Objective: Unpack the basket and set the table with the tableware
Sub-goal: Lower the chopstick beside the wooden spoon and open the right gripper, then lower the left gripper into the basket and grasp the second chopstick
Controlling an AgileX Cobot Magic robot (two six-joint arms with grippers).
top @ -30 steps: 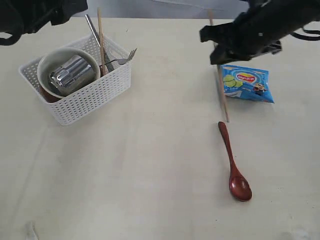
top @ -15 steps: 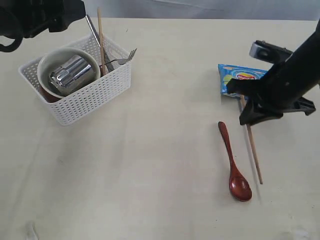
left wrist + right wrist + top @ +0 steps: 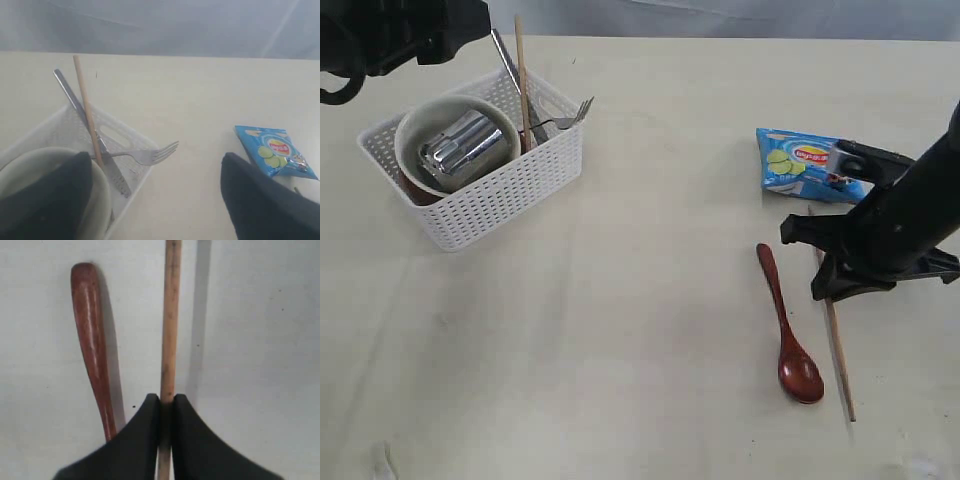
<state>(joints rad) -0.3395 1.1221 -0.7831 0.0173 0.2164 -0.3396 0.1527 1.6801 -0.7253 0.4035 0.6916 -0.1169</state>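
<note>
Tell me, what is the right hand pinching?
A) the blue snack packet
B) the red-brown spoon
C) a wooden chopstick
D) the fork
C: the right hand is shut on the wooden chopstick, with the spoon lying free beside it.

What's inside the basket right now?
In the basket: a cream bowl holding a steel cup; knife, fork and one chopstick lean out. Whatever lies under the bowl is covered.

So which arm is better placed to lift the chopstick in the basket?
Left: the left gripper, open, hovers over the basket by that chopstick; the right gripper is shut on the other chopstick.
</note>
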